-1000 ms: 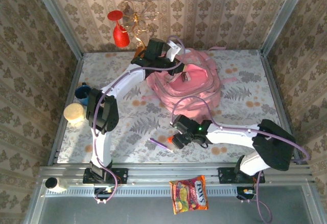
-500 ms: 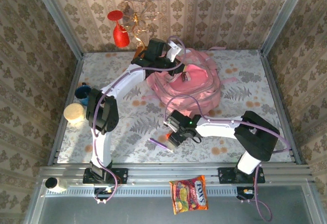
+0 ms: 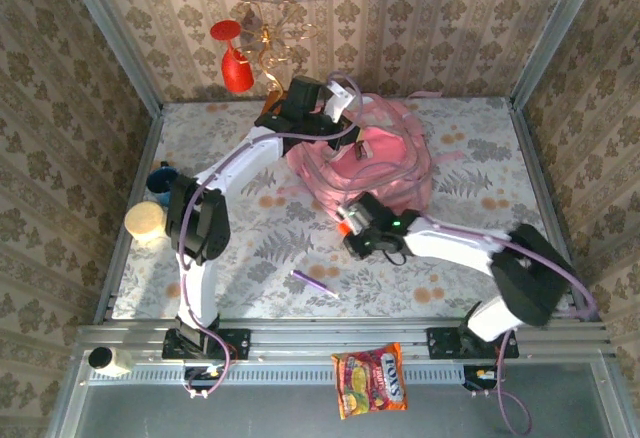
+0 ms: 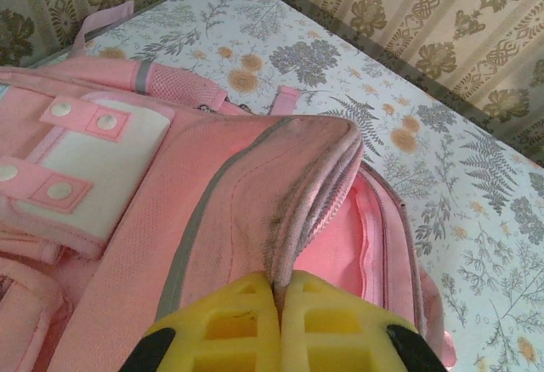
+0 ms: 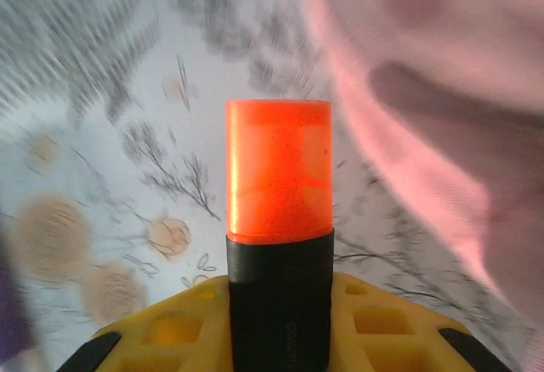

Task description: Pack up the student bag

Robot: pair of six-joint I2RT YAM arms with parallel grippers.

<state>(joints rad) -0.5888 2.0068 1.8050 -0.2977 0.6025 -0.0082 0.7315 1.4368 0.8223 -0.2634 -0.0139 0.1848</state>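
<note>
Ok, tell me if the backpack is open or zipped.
Open: the left hand holds a flap of the pink backpack up, exposing its interior.

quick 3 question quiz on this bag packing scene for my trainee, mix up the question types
1. True or false: the left pincer is clamped on the edge of the student bag at its opening.
2. What does the right pincer hold? A) a ruler B) an orange-capped marker C) a glue stick
3. Fill in: the purple pen lies on the ____, apart from both pincers.

Key: 1 true; 2 B; 3 table
</note>
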